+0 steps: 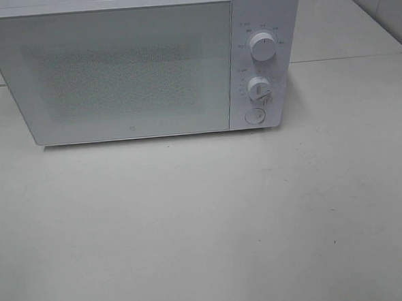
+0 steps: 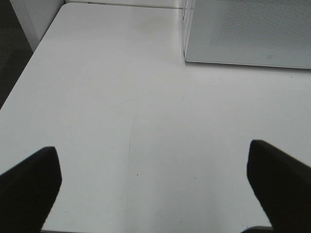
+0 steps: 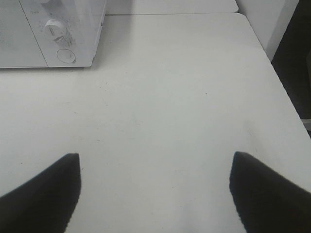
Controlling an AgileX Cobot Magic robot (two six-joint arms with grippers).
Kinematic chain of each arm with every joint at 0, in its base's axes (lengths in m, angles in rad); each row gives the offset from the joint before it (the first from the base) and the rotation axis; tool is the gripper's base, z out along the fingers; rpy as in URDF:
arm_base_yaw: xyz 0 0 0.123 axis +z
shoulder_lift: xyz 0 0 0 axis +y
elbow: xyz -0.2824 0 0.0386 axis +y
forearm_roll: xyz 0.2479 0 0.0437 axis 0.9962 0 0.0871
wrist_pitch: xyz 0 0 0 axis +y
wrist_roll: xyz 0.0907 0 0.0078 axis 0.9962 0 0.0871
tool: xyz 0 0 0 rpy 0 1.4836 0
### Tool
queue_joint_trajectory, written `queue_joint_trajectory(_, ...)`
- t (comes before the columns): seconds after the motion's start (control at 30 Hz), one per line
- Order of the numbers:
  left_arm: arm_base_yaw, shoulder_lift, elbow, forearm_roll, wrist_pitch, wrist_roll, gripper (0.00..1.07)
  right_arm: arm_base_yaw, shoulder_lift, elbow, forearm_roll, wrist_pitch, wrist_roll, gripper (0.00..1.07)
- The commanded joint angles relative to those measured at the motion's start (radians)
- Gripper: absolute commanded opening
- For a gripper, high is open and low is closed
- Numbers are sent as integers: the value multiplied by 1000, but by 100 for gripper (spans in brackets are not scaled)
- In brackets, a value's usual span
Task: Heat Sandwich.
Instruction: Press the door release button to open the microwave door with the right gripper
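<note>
Microwave (image 1: 127,66) sits shut at twelve o'clock on the counter (image 1: 205,225), sandwich nowhere in sight, maybe inside, can't tell, while left hand (image 2: 151,150) and right hand (image 3: 155,156) hover wide open, empty, back toward six, probably leaving the door room.

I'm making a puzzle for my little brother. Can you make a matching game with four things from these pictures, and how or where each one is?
Things:
1. microwave door
2. top knob
3. round button
4. left gripper

Descriptions:
A. lowest of the three controls
B. open, holding nothing
C. shut
D. highest of the three controls

Pairs: 1-C, 2-D, 3-A, 4-B
</note>
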Motion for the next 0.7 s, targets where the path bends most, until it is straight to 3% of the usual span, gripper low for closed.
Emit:
queue_joint_trajectory(0.03,2,-4,0,-2,-9,1,96,-8,-26,3,2,-15,0,76)
queue_joint_trajectory(0.47,2,-4,0,-2,-9,1,96,-8,24,-58,32,-52,1,76)
queue_joint_trajectory(0.7,2,-4,0,-2,-9,1,96,-8,144,-62,40,-250,4,76)
